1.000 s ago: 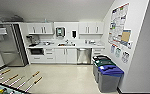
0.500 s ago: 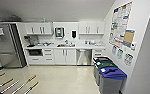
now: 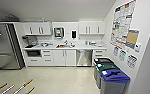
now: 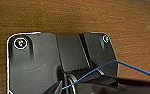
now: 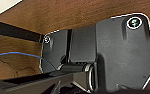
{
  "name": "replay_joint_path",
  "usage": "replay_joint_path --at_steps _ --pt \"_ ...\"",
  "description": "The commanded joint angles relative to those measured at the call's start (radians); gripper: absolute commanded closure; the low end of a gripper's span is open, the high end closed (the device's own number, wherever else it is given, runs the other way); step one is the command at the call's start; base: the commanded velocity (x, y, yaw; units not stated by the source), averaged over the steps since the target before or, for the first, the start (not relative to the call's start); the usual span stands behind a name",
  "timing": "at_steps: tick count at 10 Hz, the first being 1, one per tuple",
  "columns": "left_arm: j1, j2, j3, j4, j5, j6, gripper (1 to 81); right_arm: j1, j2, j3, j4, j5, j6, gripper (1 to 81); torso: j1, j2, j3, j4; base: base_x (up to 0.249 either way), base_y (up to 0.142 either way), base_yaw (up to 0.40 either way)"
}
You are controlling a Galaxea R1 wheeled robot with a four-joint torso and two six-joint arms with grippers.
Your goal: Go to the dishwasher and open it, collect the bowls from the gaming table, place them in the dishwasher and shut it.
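Honestly, whether either set of jaws stands open or closed cannot be told: both wrist views look back over the robot's own dark plate against brown wood-grain, and nothing is seen held in either. Carrying nothing fits the stage, by my judgement, since the first step is to reach and open the dishwasher, and the robot stands well back from it across the room.

From the head view the dishwasher [image 3: 83, 57] sits under the white counter [image 3: 66, 47], its brushed steel front shut, between a pair of white cabinet doors [image 3: 64, 57] on one side and a narrow stack of drawers [image 3: 98, 53] on the other. It is placed just beside the sink [image 3: 63, 45], which makes sense for a unit that takes dirty dishes. The bar handle along its top edge is too blurred to make out clearly.

Further out, a tall steel fridge [image 3: 4, 46] fills the left end of the kitchen run, and wall cupboards [image 3: 38, 28] hang above the counter. Along the right wall three bins stand in a row, the nearest with a blue lid [image 3: 114, 75], then a green lid [image 3: 107, 66], then a dark one [image 3: 102, 60] nearest the dishwasher. These bins narrow the approach on the right, and I judge the dark one may crowd the door as it drops. Wooden rods [image 3: 23, 85] poke into the lower left. The pale floor [image 3: 63, 78] in between lies open.
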Motion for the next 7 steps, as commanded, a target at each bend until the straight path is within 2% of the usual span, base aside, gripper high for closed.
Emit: replay_joint_path --at_steps 1,7 --pt "-0.056 -0.01 0.017 0.01 0.049 0.009 1.0 0.052 -0.016 0.02 -0.003 -0.045 -0.005 1.0 0.0 0.0 0.0 0.0 0.186 0.0 0.0" --pt "-0.056 -0.015 0.017 0.007 0.049 0.009 1.0 0.052 -0.014 0.02 -0.004 -0.047 -0.006 1.0 0.0 0.0 0.0 0.0 0.186 0.0 0.0"
